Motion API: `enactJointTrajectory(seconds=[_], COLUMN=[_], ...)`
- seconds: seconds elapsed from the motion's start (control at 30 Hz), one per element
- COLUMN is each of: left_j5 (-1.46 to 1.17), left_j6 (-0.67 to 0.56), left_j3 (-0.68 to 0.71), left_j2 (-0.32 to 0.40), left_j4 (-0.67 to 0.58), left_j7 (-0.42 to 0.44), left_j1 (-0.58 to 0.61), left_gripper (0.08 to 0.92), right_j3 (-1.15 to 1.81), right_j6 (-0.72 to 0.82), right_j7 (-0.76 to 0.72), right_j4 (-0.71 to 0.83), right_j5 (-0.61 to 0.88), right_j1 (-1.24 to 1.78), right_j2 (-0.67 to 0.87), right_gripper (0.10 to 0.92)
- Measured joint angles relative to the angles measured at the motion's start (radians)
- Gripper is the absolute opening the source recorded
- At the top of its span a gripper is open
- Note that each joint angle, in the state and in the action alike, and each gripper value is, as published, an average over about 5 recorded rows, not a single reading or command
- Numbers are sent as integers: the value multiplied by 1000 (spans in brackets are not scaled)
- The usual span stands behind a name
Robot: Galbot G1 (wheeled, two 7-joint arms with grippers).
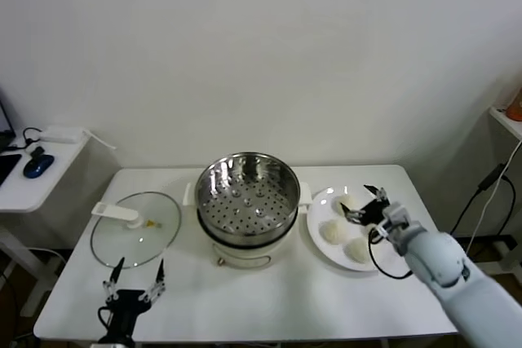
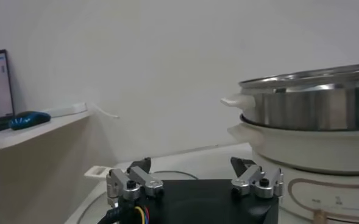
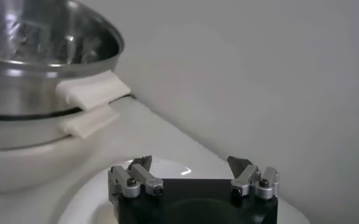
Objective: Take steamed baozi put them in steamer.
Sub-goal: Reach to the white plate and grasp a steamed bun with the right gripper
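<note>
Four small white dome-shaped steamed baozi [image 1: 336,231] are seen on a flat round white plate [image 1: 316,219] near the right edge of the white table [image 1: 245,299], one of them largely hidden behind the right gripper [image 1: 364,201]. That gripper is held over the plate's far side with its fingers spread wide and nothing between them. The round shiny stainless-steel steamer [image 1: 247,193], with a perforated tray inside and a cream-white base, is placed at the table's middle, just beside the plate. A round glass lid [image 1: 134,230] with a white handle is laid flat towards the left edge. The left gripper [image 1: 134,277] is positioned at the front edge, near the lid, its fingers wide apart and empty.
</note>
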State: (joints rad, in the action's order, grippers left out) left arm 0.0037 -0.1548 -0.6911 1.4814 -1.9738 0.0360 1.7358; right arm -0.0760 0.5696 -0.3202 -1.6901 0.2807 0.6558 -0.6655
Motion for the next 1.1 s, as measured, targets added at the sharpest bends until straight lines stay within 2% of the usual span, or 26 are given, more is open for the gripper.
enactJointTrajectory(seconds=[0.27, 0.57, 0.83, 1.1], left_j5=[13, 16, 8, -5], left_j6=[-16, -21, -21, -20], left_j3=[16, 17, 11, -5], left_j2=[-1, -8, -15, -24], left_j4=[7, 8, 6, 11], left_j7=[1, 4, 4, 5], left_j1=[9, 17, 20, 17], left_gripper=[823, 823, 823, 823], right_j3=[-457, -934, -1131, -1195], right_j6=[-96, -287, -361, -389], right_j7=[-297, -570, -693, -746], right_j4=[187, 449, 649, 776], right_j5=[-71, -24, 39, 13], right_j1=[-474, -904, -1036, -1039], right_j2=[45, -49, -183, -290], right_gripper=[823, 823, 823, 823])
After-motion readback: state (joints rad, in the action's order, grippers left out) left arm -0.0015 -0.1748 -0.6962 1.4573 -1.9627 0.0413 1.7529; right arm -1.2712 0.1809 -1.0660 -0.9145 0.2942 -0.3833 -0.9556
